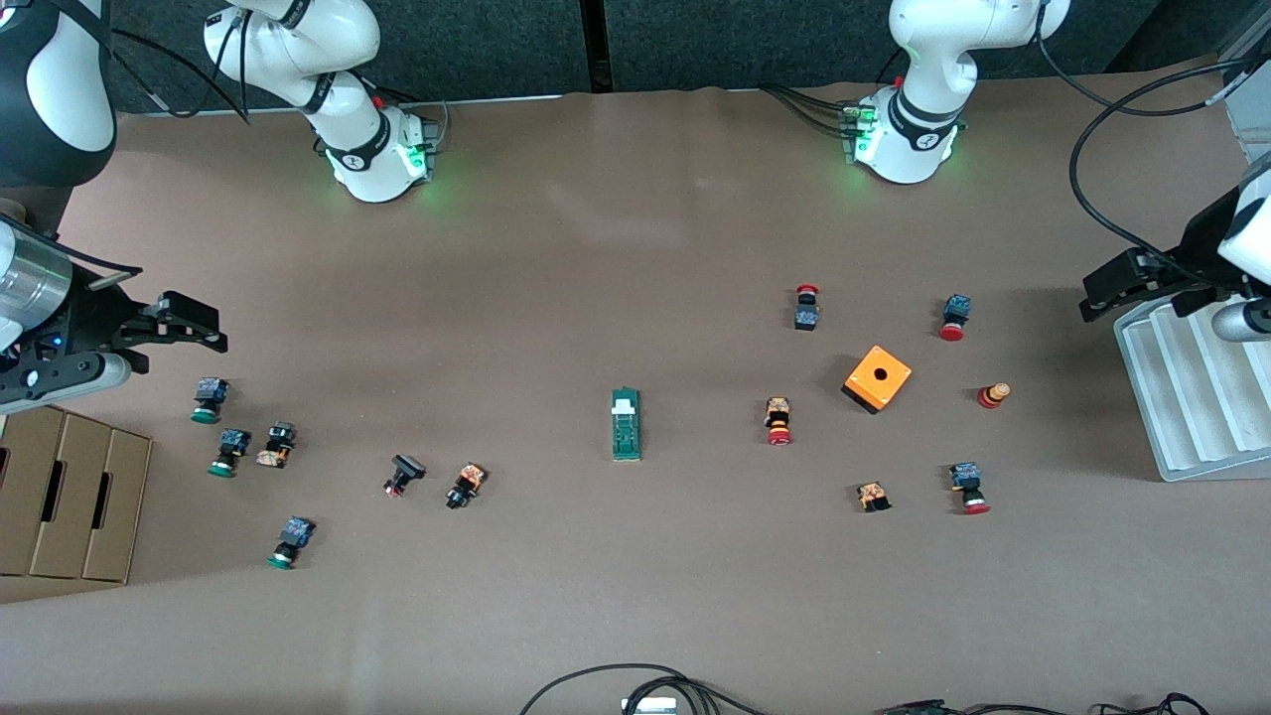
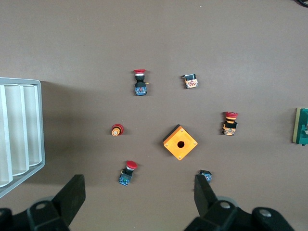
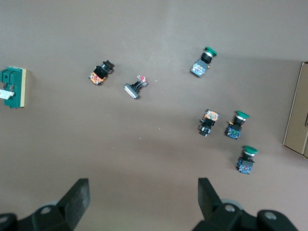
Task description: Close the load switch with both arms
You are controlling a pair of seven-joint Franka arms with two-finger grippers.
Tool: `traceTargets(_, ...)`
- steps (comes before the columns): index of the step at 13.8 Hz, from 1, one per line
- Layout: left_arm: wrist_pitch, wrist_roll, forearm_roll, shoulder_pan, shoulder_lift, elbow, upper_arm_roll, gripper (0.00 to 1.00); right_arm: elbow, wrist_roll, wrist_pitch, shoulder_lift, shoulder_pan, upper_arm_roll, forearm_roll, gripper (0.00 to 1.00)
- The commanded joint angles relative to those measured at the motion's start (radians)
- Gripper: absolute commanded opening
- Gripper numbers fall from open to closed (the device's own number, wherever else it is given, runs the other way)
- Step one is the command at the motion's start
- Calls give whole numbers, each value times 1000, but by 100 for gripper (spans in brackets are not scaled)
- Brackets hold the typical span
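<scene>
The load switch (image 1: 626, 424), a narrow green block with a white tab at its end farther from the front camera, lies alone at the table's middle. It shows at the edge of the left wrist view (image 2: 301, 126) and of the right wrist view (image 3: 13, 88). My left gripper (image 1: 1097, 290) is open and empty, up over the table's left-arm end beside the white tray; it also shows in its wrist view (image 2: 139, 192). My right gripper (image 1: 204, 328) is open and empty, up over the right-arm end above the green-capped buttons; it also shows in its wrist view (image 3: 142, 197). Both are well away from the switch.
An orange cube with a hole (image 1: 878, 378) and several red-capped push buttons (image 1: 778, 421) lie toward the left arm's end. Several green-capped buttons (image 1: 209, 399) lie toward the right arm's end. A white ribbed tray (image 1: 1192, 397) and a cardboard box (image 1: 70, 497) stand at the table's two ends.
</scene>
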Motion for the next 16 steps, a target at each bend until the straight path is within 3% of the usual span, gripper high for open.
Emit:
traceTargets(1,-10,-8,5,2,-9,-2,-4,100,19,5,10,8,1,0,-15,100)
traceTargets(16,-9,-11,5,-1,-7,-2,-7,100,10,-47,-1,36,4,2,-6,99)
